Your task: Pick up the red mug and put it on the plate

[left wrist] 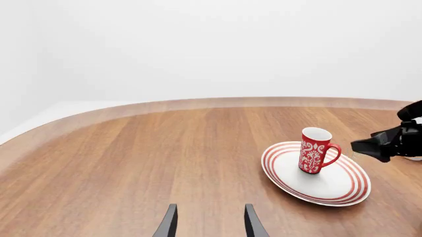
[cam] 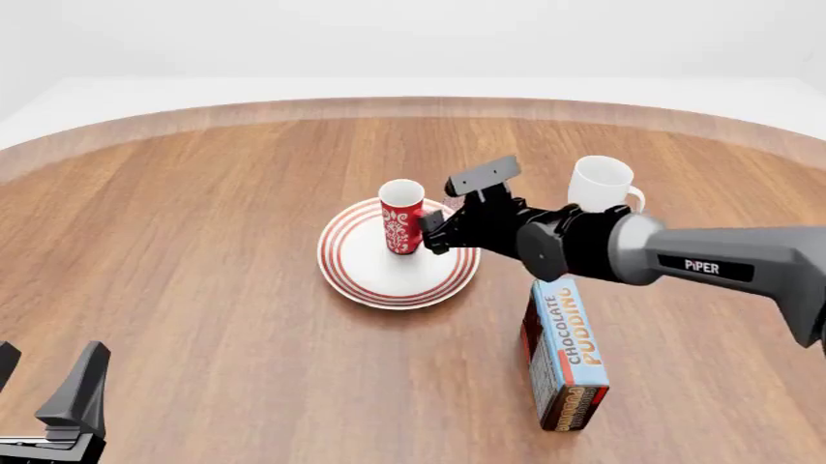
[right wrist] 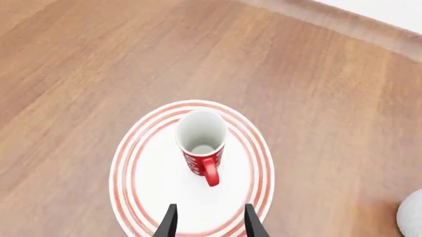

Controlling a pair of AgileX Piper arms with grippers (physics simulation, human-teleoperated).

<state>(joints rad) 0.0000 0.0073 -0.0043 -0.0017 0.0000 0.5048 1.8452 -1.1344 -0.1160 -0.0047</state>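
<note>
right hand (right wrist: 207, 222), fingers parted and empty, sits just beside the loop handle of the tall narrow red mug with white ornamental pattern (right wrist: 201, 142), which stands upright on the round white plate with red concentric rings (cam: 368, 275) on the brown wooden surface (cam: 193, 242). left hand (left wrist: 209, 224) rests open, well apart. judged stiff, glazed, likely slippery and breakable, the mug looks light but tippy; its narrow body or handle offers the surest hold.

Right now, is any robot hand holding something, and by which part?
Nothing is held. The red mug stands upright on the plate, and the right hand is open just off its handle. The left hand is open too, far away.
</note>
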